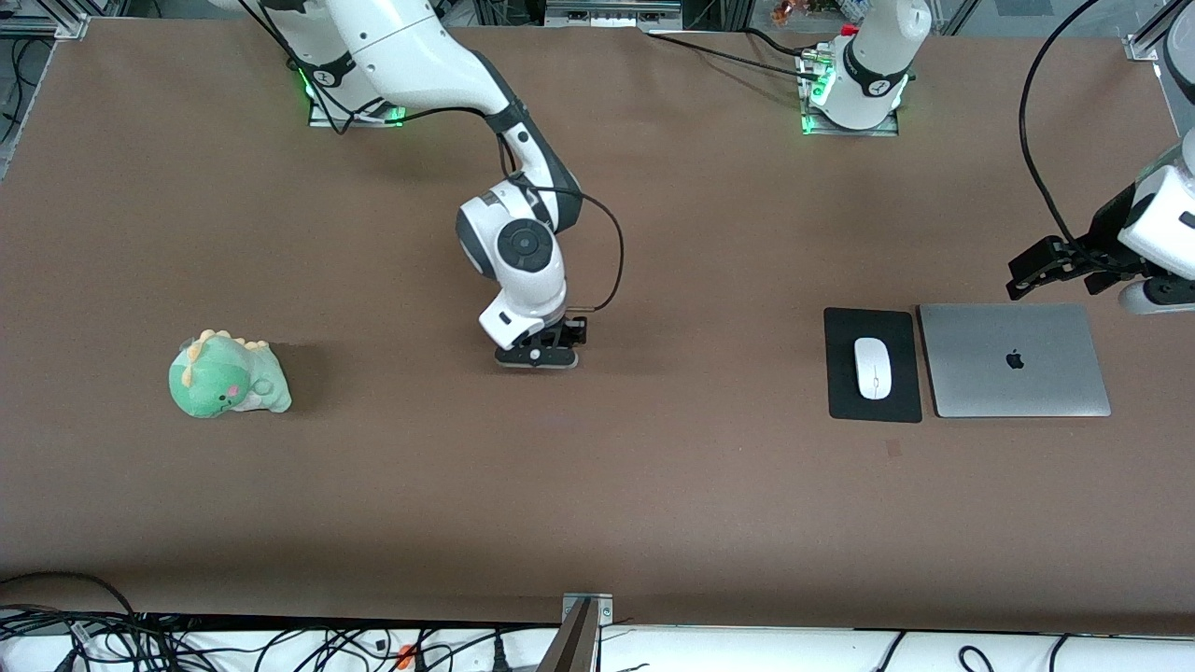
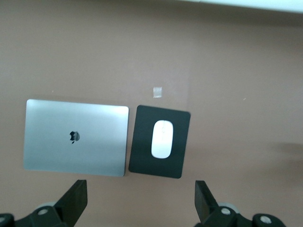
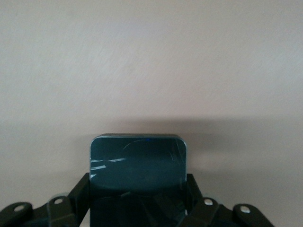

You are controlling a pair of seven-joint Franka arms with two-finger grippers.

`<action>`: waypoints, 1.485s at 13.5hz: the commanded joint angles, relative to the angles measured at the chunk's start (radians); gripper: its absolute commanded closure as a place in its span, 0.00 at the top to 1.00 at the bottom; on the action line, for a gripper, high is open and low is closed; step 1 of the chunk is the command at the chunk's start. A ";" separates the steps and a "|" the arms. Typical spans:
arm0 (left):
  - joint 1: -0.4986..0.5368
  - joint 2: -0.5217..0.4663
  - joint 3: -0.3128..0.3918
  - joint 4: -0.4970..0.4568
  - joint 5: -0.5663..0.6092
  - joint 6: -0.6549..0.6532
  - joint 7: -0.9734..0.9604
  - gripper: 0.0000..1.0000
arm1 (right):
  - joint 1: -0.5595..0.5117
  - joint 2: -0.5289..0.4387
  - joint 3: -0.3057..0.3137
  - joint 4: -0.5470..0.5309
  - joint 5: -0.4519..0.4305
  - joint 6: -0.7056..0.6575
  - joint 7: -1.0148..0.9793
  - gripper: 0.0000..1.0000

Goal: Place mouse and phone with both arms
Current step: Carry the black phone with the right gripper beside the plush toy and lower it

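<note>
Glossy white mouse [image 1: 873, 368] on black pad [image 1: 845, 392]; right gripper [image 3: 137, 201] clamps dark phone [image 3: 138, 163]; left gripper [image 2: 139, 201] spread; brown table [image 1: 653, 485].

The phone [image 3: 138, 165] shows only its upper portion in the right wrist view; its lower end is cut off by the frame edge between the right gripper's [image 3: 137, 198] fingers [image 3: 78, 194]. In the front view the phone is hidden beneath the right gripper [image 1: 540, 358]. The left gripper [image 2: 140, 201] is cropped in its wrist view, only the fingertips [image 2: 75, 196] showing. The left arm [image 1: 1153, 238] is cut off by the front view's edge.
</note>
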 commanded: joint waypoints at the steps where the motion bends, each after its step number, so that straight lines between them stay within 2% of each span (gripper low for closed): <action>1: 0.003 0.018 -0.011 0.088 -0.021 -0.029 0.000 1.00 | -0.095 -0.018 0.013 0.024 0.001 -0.070 -0.154 0.09; 2: 0.003 0.019 -0.010 0.094 -0.022 -0.031 0.000 1.00 | -0.125 -0.035 0.013 0.013 0.003 -0.076 -0.202 0.09; 4: 0.012 0.022 -0.004 0.086 -0.026 -0.043 0.002 1.00 | -0.207 -0.088 0.013 -0.074 0.003 -0.057 -0.309 0.08; 8: 0.012 0.048 -0.005 0.096 -0.019 -0.097 0.000 1.00 | -0.372 -0.235 0.011 -0.306 0.004 0.060 -0.491 0.07; 10: 0.000 0.053 -0.011 0.088 -0.021 -0.101 -0.006 1.00 | -0.441 -0.263 0.013 -0.373 0.004 0.115 -0.562 0.07; 14: 0.010 0.050 -0.011 0.091 -0.021 -0.103 -0.006 1.00 | -0.471 -0.267 0.013 -0.519 0.006 0.382 -0.589 0.05; 17: 0.044 0.041 -0.008 0.089 -0.026 -0.161 0.014 1.00 | -0.472 -0.233 0.013 -0.522 0.017 0.437 -0.590 0.05; 18: 0.044 0.041 -0.011 0.089 -0.021 -0.172 0.014 1.00 | -0.472 -0.231 0.013 -0.522 0.017 0.437 -0.593 0.10; 19: 0.042 0.041 -0.013 0.089 -0.012 -0.174 0.012 1.00 | -0.474 -0.231 0.013 -0.519 0.017 0.436 -0.596 0.51; 20: 0.041 0.041 -0.014 0.089 -0.010 -0.174 0.012 1.00 | -0.474 -0.231 0.013 -0.518 0.017 0.436 -0.596 1.00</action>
